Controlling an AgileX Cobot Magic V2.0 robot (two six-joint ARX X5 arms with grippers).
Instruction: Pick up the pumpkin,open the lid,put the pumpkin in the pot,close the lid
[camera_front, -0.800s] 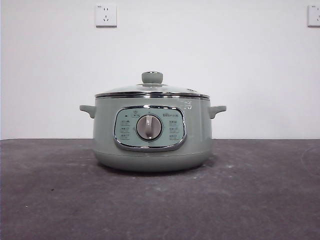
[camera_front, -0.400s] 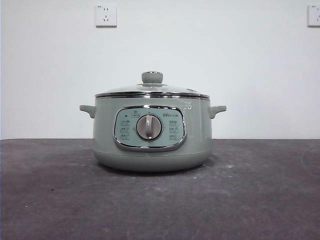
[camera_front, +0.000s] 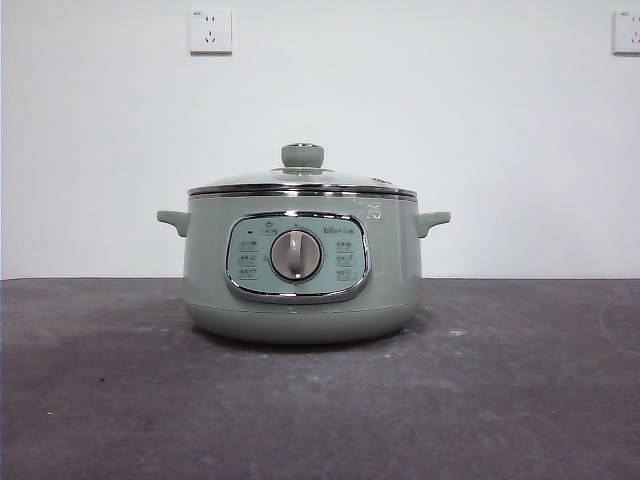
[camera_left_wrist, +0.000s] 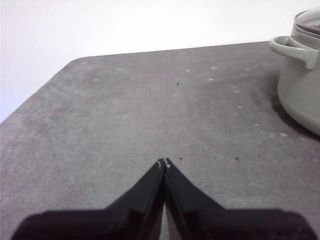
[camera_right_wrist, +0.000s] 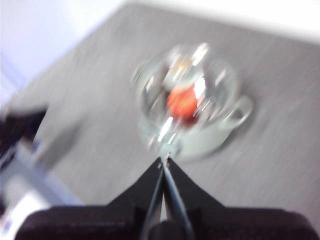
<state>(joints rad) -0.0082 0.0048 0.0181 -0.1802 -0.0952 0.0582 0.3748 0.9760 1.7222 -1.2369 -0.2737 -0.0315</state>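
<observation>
Standing on the table (camera_front: 100, 400) with the pot (camera_front: 300, 290) unmoved since a moment ago, lid (camera_front: 302, 180) seated, pumpkin (camera_right_wrist: 182, 102) inside. Task judged finished: right gripper (camera_right_wrist: 164, 159) and left gripper (camera_left_wrist: 163, 162) closed, empty.

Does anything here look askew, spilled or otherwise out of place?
Nothing stands out. The lid sits level on the pot, and the pumpkin shows through the glass, inside. Both grippers, left and right, are empty.
</observation>
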